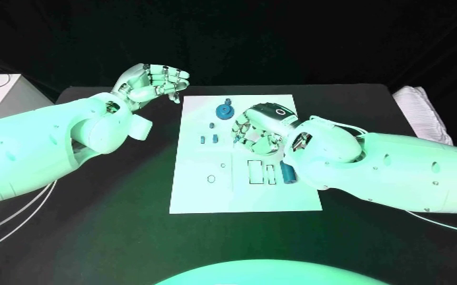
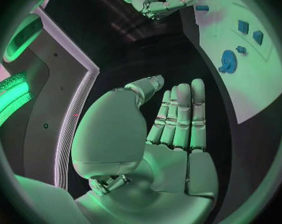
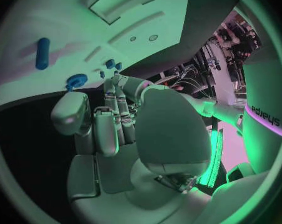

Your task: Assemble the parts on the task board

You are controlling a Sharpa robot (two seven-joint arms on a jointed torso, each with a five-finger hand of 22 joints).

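Black table (image 1: 95,232), dark backdrop behind it. A white box-like object (image 1: 12,90) sits at the table's far-left corner, a pale cloth-like bundle (image 1: 419,113) at the right edge; can't tell what either is.

Task board (image 1: 205,192) lies flat in the middle of the table, long side running near to far. Parts on it, in the head view:
- blue gear-shaped part (image 1: 226,111) at the far end, a bit left of centre
- long blue cylinder (image 1: 288,175) on the right side, towards the near half, just beside the right forearm
- small blue pegs (image 1: 214,138) left of centre, between the gear-shaped part and the board's middle
- rectangular recesses (image 1: 255,171) just left of the long blue cylinder, a small ring hole (image 1: 210,179) near the left edge

Left arm (image 1: 47,143) comes in from the left, off the board. Left hand (image 1: 152,84) is raised beyond the board's far-left corner. The left wrist view shows its fingers (image 2: 181,117) straight and side by side, thumb out, palm bare; it holds nothing.

Right arm (image 1: 381,163) comes in from the right, forearm over the board's right edge. Right hand (image 1: 259,126) is over the board's middle, right of the gear-shaped part and pegs. In the right wrist view its fingers (image 3: 110,124) pinch a small blue part at their tips. Contact with the board: none.
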